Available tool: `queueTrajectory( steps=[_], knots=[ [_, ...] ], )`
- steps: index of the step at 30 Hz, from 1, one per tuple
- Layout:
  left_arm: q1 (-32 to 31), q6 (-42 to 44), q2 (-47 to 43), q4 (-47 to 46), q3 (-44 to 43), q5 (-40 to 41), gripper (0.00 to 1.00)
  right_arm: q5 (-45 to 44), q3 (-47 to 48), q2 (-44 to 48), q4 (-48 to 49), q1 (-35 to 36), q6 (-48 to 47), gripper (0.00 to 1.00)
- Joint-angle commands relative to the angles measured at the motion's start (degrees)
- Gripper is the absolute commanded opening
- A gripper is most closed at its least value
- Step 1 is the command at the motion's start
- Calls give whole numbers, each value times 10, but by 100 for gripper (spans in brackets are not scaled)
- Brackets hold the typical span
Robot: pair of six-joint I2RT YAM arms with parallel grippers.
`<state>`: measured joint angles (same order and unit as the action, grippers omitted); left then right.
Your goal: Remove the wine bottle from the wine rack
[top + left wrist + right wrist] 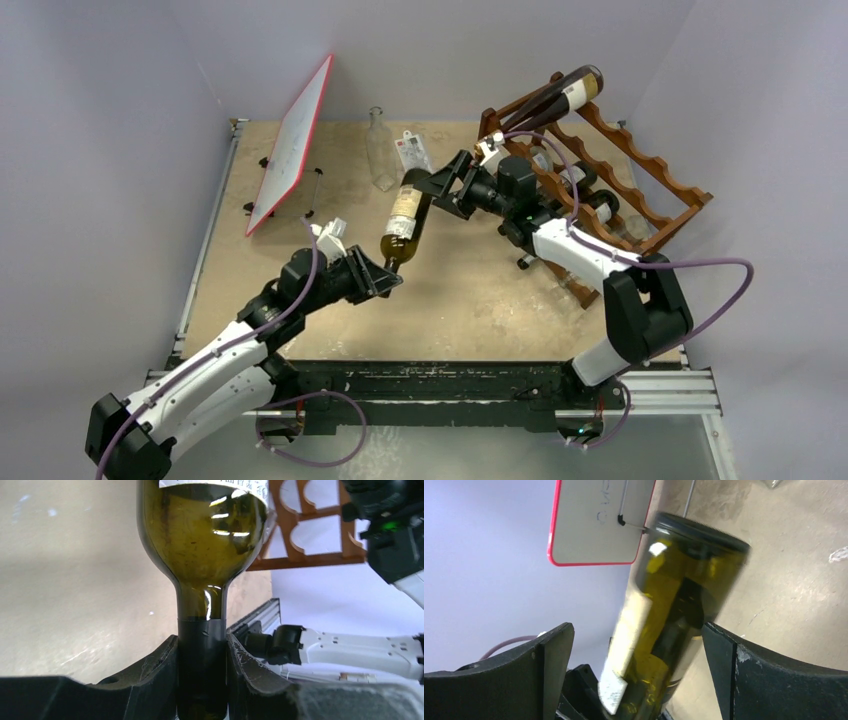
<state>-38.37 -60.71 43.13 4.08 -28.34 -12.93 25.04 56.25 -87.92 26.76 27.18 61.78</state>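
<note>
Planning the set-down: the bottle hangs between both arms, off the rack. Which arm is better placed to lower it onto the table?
Probably left. The left tool is shut on the neck of the wine bottle; the right tool stands open around its body, not gripping.

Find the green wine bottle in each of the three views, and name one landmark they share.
Top external: wine bottle at centre, tilted, neck in the left gripper.
Left wrist: fills the top centre, neck running down between the jaws.
Right wrist: centre, base uppermost, between the open jaws of the right gripper.
Shared landmark: the tan table.
</note>
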Motion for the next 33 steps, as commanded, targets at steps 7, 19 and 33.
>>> queueTrajectory(
  steps=[7, 19, 33],
  knots=[
    [2, -40, -7, 24, -10, 49, 0, -36, 40, 11, -16, 11, -106, 100],
    [2, 2, 28, 175, -87, 102, 0, -42, 72, 100, -134, 56, -444, 98],
    [2, 22, 57, 221, -123, 111, 0, -38, -69, 178, -50, 163, -777, 96]
  ],
)
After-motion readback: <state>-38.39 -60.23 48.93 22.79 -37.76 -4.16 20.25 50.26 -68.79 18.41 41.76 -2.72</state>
